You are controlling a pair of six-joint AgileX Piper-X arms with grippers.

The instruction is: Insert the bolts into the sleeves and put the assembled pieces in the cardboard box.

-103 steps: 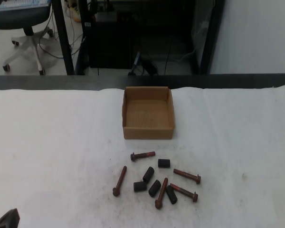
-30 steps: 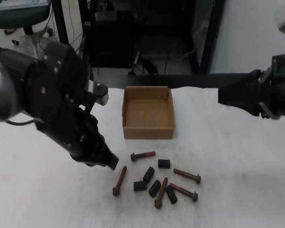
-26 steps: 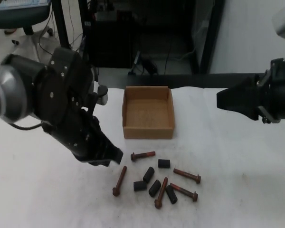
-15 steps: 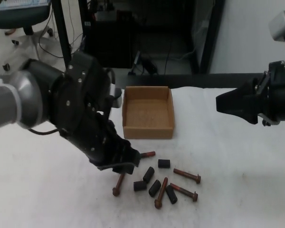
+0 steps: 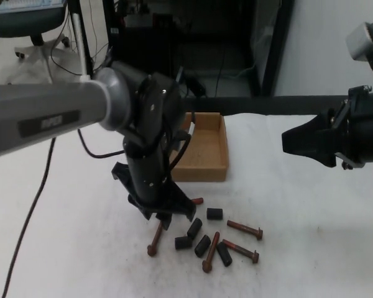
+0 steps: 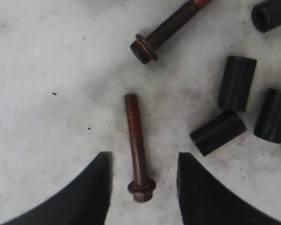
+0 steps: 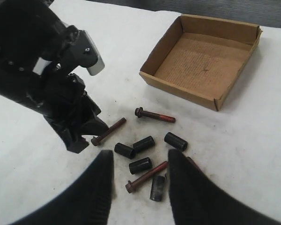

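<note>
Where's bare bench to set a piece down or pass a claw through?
Free: cloth right of the bolt-and-sleeve pile, toward the right claw; also the cardboard box floor. Crowded: the pile, and its left edge, where the open left claw straddles a bolt.

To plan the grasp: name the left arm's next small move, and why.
Probably lower the left pincer and close on the bolt: its open fingers stand either side of the shank near the head, and the bolt lies apart from the sleeves.
</note>
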